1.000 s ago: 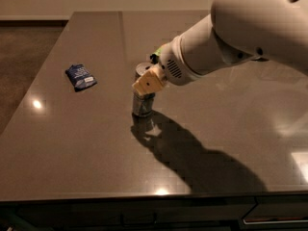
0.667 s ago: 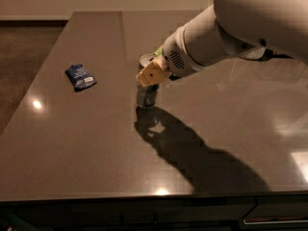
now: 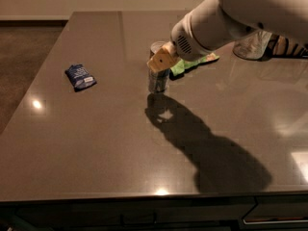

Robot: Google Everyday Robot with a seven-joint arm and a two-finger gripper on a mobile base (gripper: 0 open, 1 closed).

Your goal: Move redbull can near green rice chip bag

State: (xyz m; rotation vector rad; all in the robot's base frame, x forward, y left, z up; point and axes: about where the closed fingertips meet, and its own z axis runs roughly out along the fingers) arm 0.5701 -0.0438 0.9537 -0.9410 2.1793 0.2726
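Observation:
The redbull can (image 3: 158, 79) is held upright just above the dark table, its silver top showing at the back. My gripper (image 3: 161, 61) is at the can's upper part, its tan finger (image 3: 160, 62) in front of the can. The green rice chip bag (image 3: 190, 63) lies just right of the can, mostly hidden behind my white arm (image 3: 211, 25); only a green strip shows.
A small dark blue packet (image 3: 80, 77) lies at the left of the table (image 3: 96, 143). A clear glass object (image 3: 253, 44) stands at the back right beside dark things. The table's front edge runs along the bottom.
The gripper and the can have moved back and to the right across the table. The green bag has come into view beside them.

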